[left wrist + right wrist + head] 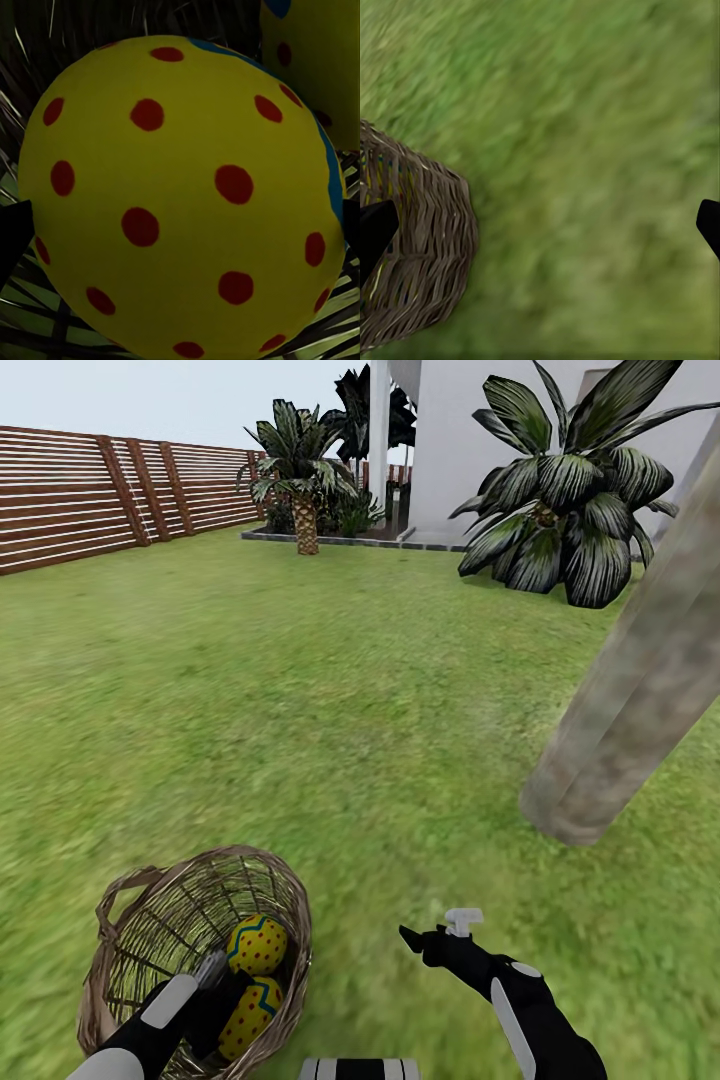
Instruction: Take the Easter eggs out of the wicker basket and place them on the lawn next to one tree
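Wicker basket (pixel 262 880) on the lawn (pixel 330 690) at 7 o'clock, two Easter eggs (pixel 257 945) visible, left hand (pixel 215 985) buried inside, grip unreadable, right hand (pixel 432 932) spread wide over grass, tree (pixel 640 680) trunk at 3 o'clock, crown cut off.

Tree (pixel 640 690) crown — cut off above

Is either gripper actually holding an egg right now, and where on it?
Cannot tell for the left gripper: it is down in the wicker basket, fingers on either side of an Easter egg, contact unclear. The right gripper is open, empty, over the lawn.
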{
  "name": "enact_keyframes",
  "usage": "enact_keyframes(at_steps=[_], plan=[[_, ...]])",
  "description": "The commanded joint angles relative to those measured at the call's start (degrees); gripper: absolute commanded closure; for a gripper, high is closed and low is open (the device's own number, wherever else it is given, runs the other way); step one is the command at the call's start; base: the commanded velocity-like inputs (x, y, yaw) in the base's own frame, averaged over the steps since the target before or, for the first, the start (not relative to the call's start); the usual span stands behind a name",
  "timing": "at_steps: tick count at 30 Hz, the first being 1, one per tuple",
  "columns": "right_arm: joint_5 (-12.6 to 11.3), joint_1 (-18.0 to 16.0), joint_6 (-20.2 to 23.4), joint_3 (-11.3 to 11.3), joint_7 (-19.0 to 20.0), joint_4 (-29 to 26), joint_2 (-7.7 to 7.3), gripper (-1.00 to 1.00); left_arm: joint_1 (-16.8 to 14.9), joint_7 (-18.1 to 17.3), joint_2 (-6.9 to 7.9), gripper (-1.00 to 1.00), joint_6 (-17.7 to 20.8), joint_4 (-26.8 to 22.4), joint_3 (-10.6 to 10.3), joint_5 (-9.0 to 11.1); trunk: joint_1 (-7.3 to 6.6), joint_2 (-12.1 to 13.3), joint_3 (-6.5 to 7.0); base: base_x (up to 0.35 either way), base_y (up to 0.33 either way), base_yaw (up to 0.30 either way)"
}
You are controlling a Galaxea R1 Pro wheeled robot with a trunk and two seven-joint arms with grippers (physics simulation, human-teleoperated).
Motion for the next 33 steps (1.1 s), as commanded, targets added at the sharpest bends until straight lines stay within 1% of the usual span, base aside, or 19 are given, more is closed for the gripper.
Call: enact_keyframes(at_steps=[1,19,22,24,27,31,33], plan=[[-0.5,0.0,0.5,-0.2,0.2,-0.1,0.06,-1.0,0.0,0.6,-0.02,1.0,0.3,-0.1,0.1,0.3,-0.01,0.0,-0.05,0.0,0.0,0.0],[-0.5,0.0,0.5,-0.2,0.2,-0.1,0.09,-1.0,0.0,0.2,-0.03,1.0,0.3,-0.4,0.1,0.3,-0.01,0.0,-0.05,0.0,0.0,0.0],[-0.5,0.0,0.5,-0.2,0.2,-0.1,0.12,-1.0,0.0,-2.6,-0.02,1.0,0.3,-0.2,0.0,0.3,-0.08,0.0,0.61,0.0,0.0,0.0],[-0.5,0.0,0.5,-0.2,0.2,-0.1,0.12,-1.0,0.0,-3.3,-0.03,1.0,0.3,-0.1,-0.1,0.2,-0.08,0.0,0.61,0.0,0.0,0.0],[-0.5,0.0,0.5,-0.2,0.2,-0.1,0.08,-1.0,0.0,-3.5,-0.03,1.0,0.2,0.0,-0.1,0.2,-0.08,0.0,0.61,0.0,0.0,0.0],[-0.5,0.0,0.5,-0.2,0.2,-0.1,0.08,-1.0,0.0,-3.7,-0.03,1.0,0.2,-0.1,-0.1,0.2,-0.19,0.1,1.5,0.0,0.0,0.0],[-0.5,0.0,0.5,-0.2,0.2,-0.1,0.07,-1.0,0.0,-3.7,-0.03,1.0,0.2,-0.2,-0.1,0.2,-0.19,0.1,1.5,0.0,0.0,0.0]])
